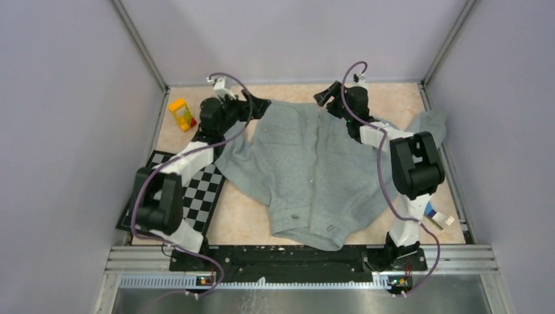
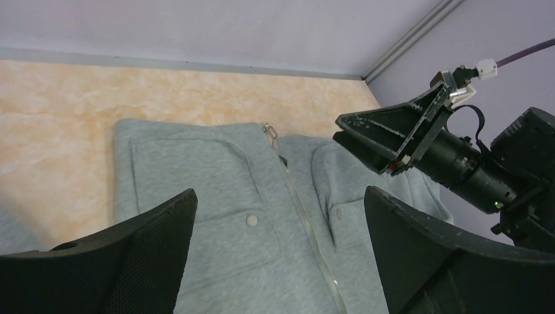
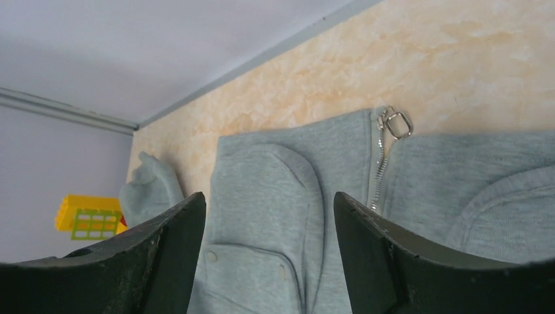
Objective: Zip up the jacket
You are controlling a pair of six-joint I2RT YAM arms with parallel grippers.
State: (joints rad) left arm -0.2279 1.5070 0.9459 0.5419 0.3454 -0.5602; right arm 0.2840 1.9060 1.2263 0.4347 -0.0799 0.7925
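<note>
Jacket (image 1: pixel 314 176) lies flat, front up, mid-tabletop, with its collar toward the far edge and its hem toward the near edge. One sleeve runs toward the far right corner; the other lies on the left side, by the checkerboard mat (image 1: pixel 196 190). Zipper (image 2: pixel 304 209) reads closed down the centre front. The metal pull (image 3: pixel 398 123) lies at the collar edge, on bare tabletop (image 1: pixel 249 222). Flap pockets with snaps (image 2: pixel 252 221) sit on either side of the zipper.

Left claw (image 1: pixel 262 104) hangs over the collar's left end, fingers (image 2: pixel 157 261) spread apart and gripping nothing. Right claw (image 1: pixel 325 98) hangs over the collar near the pull, also spread and empty, with fabric showing between its fingers (image 3: pixel 163 261).

Yellow toy block (image 1: pixel 181 114) sits near the far left corner, apart from the jacket.
</note>
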